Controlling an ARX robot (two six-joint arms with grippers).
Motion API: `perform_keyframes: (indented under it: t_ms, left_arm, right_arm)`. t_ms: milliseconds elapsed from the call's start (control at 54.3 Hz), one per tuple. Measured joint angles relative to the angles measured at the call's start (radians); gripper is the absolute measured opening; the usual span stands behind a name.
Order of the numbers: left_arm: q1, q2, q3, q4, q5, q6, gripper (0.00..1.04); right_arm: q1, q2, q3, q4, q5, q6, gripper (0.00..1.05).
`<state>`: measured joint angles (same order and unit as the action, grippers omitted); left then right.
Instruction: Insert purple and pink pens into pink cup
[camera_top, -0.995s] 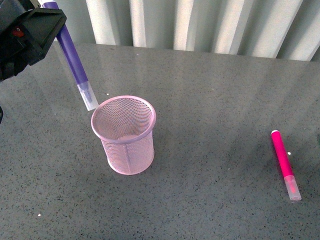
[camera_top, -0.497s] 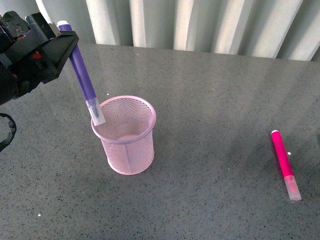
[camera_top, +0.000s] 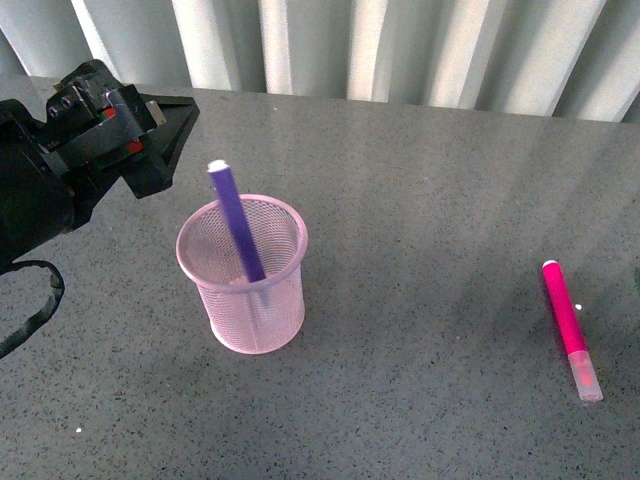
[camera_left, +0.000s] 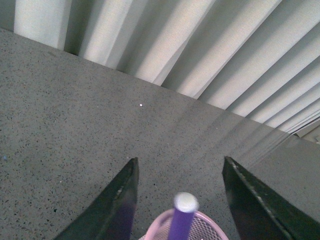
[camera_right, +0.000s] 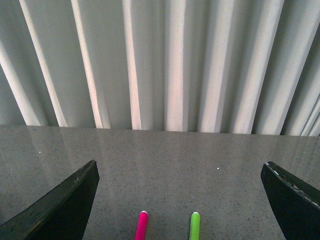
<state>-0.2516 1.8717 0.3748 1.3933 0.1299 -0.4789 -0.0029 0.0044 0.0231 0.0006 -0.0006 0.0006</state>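
Purple pen (camera_top: 238, 228) stands tilted in pink cup (camera_top: 272, 315); pink pen (camera_top: 566, 320) lies well apart.

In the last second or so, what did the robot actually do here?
The left gripper lowered the purple pen into the pink cup and let go. Its jaws now stand open up to the left of the cup, and the pen leans inside, white end up. The pink pen stayed lying on the table, and the cup kept about its place.

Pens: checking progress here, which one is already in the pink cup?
The purple pen, which stands leaning inside the pink cup. The pink pen lies flat on the table, well off to the cup's right.
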Motion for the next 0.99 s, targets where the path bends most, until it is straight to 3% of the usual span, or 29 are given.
perform_keyframes:
  t_ms: [129, 184, 405, 516, 811, 903, 995]
  left_arm:
    - [-0.049, -0.032, 0.025, -0.012, -0.041, -0.071, 0.89]
    - [-0.043, -0.142, 0.040, -0.059, -0.008, -0.109, 1.00]
    - [0.260, -0.614, -0.047, -0.349, 0.136, -0.011, 0.98]
    - [0.335, -0.694, -0.092, -0.430, 0.125, 0.070, 0.98]
    - [0.356, -0.713, -0.111, -0.459, 0.105, 0.146, 0.98]
    - [0.336, -0.759, -0.124, -0.532, -0.023, 0.273, 0.84]
    - [0.323, -0.808, -0.163, -0.552, -0.058, 0.373, 0.70]
  right_arm:
    - [0.000, 0.000, 0.000, 0.000, 0.000, 0.000, 0.98]
    - [0.000, 0.000, 0.000, 0.000, -0.001, 0.000, 0.98]
    - [0.000, 0.000, 0.000, 0.000, 0.000, 0.000, 0.98]
    - [0.000, 0.000, 0.000, 0.000, 0.000, 0.000, 0.98]
    - [0.000, 0.000, 0.000, 0.000, 0.000, 0.000, 0.98]
    - [0.000, 0.000, 0.000, 0.000, 0.000, 0.000, 0.98]
    - [0.000, 0.000, 0.000, 0.000, 0.000, 0.000, 0.98]
